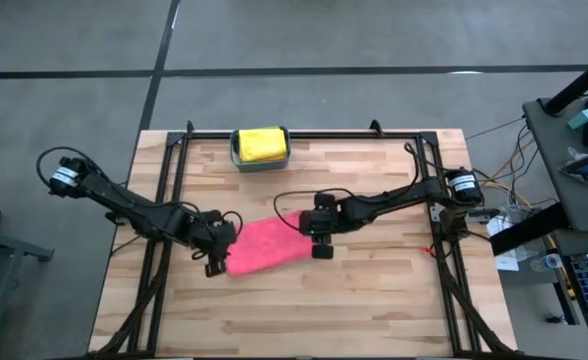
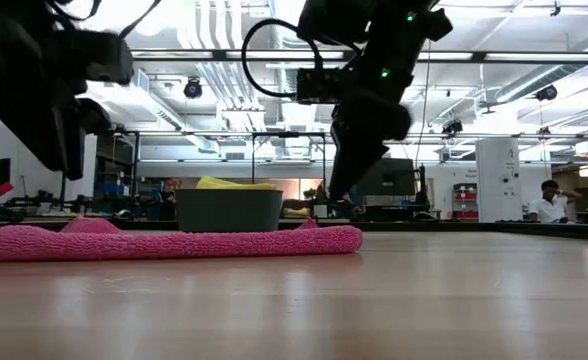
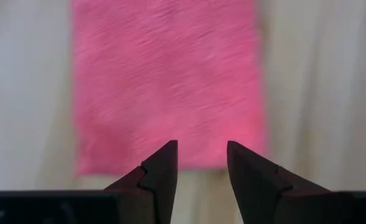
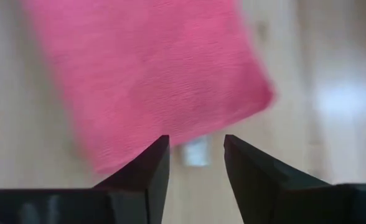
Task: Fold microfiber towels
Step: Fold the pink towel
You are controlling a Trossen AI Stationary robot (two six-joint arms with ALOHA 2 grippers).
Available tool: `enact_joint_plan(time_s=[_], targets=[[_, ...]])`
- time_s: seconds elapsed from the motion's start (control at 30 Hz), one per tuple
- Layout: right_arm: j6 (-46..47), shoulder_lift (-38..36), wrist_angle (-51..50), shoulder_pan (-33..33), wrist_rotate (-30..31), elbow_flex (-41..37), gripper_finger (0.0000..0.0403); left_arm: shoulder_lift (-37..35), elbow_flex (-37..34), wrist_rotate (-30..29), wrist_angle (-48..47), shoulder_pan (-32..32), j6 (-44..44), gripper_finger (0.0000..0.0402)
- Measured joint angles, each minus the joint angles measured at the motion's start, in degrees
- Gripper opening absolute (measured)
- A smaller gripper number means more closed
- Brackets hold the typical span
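The wooden table [image 1: 374, 290] is a pale butcher-block top of long glued strips, smooth enough to carry a soft sheen in the low view, framed by thin black rails. Two dark jointed arms reach in from either side and meet over its middle. Between them lies the pink towel [image 1: 266, 246] — a fuzzy, fine-napped cloth folded into a long flat strip, running aslant across the middle of the table, its edges rounded and plump. At the back edge sits a dark rectangular bin [image 1: 261, 158] with a yellow towel [image 1: 260, 143] heaped softly inside. The left gripper [image 1: 217, 250] hovers at the strip's near-left end, its tapered black fingers spread apart with nothing between them; the right gripper [image 1: 320, 228] hangs above the far-right end, likewise parted and empty — both clear of the cloth.
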Motion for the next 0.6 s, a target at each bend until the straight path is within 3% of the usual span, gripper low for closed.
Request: enact_joint_plan(time_s=[0.1, 0.33, 0.47, 0.6], targets=[[0.28, 0.00, 0.16, 2.03, -3.24, -0.03, 0.0150, 1.25, -0.08, 0.83, 4.91, -1.98, -0.08, 0.0123], [0.86, 0.02, 0.27, 6.00, -3.60, -0.03, 0.0181, 4.65, -0.09, 1.25, 11.77, -6.30, -1.62, 0.0126], [1.95, 0.02, 0.31, 7.37, -3.63, -0.07, 0.0197, 7.33, -0.08, 1.23, 12.37, -7.66, -2.99, 0.0153], [13.27, 0.04, 0.85, 7.04, 0.80, -0.29, 0.0201, 10.67, -0.08, 0.52, 12.34, -7.85, -5.32, 0.0188]])
